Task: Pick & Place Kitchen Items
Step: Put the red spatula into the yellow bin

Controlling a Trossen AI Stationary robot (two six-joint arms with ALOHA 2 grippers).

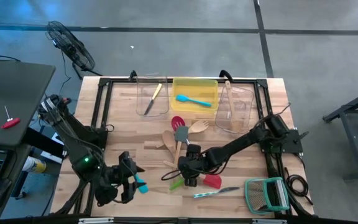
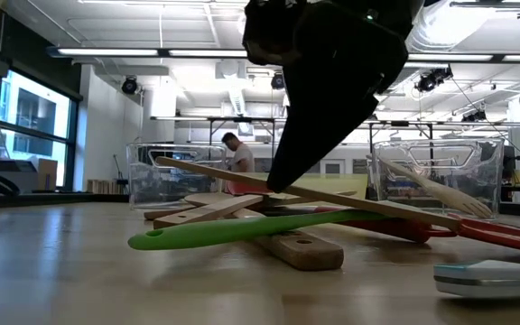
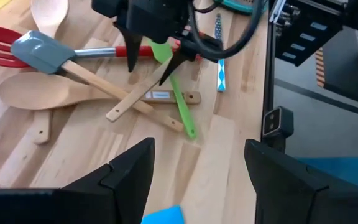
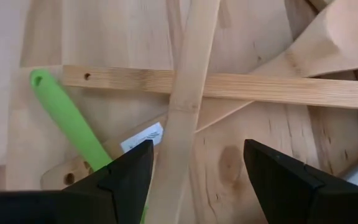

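Pale wooden utensils (image 1: 178, 148) are piled mid-table with a green spatula (image 3: 178, 93). A white label (image 4: 141, 137) is seen on one handle, its print unreadable. The right gripper (image 1: 191, 169) is held spread over the pile. The left gripper (image 3: 194, 180), also spread, is poised near the front edge, a blue item (image 3: 163, 216) beneath being cut off.

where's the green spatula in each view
high view: green spatula, bottom centre, by the right gripper
low view: centre, its green handle lies across the wooden pile
left wrist view: upper centre, under the right gripper
right wrist view: handle end at left
shared landmark: the labelled wooden handle crossing it
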